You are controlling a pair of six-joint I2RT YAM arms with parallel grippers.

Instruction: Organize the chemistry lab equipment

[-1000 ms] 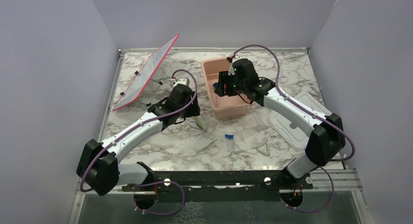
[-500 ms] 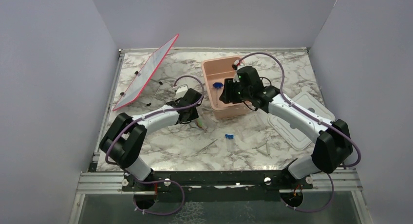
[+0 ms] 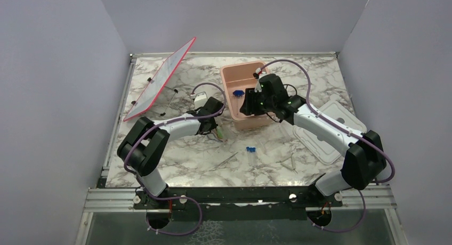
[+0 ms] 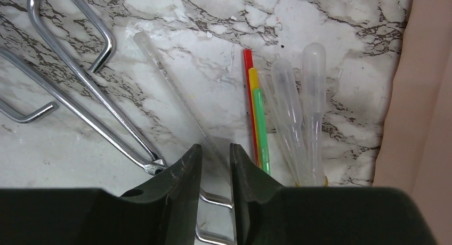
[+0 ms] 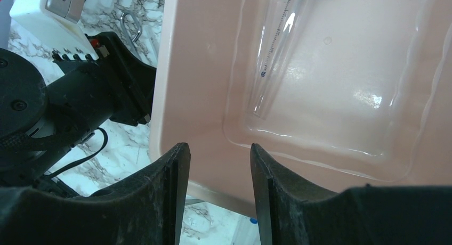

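- Thin clear pipette (image 4: pixel 176 85) lies mid-surface, left of the pink tub (image 3: pixel 241 67); your left fingers (image 4: pixel 216 154) straddle one end, narrowly apart, not clamped.
- Green-yellow stick (image 4: pixel 259 122) and bulb pipettes (image 4: pixel 301 106) lie side by side, just beside the tub's wall.
- Your right fingers (image 5: pixel 218 165) hang open, empty, over the tub's near-left corner; a graduated pipette (image 5: pixel 277 48) lies inside.

L arm (image 3: pixel 170 127) folded, forearm low, reaching right; L end effector (image 4: pixel 216 149) jaws w/ slim gap. R arm (image 3: pixel 320 125) stretched left to the tub; R end effector (image 5: pixel 217 149) jaws apart.
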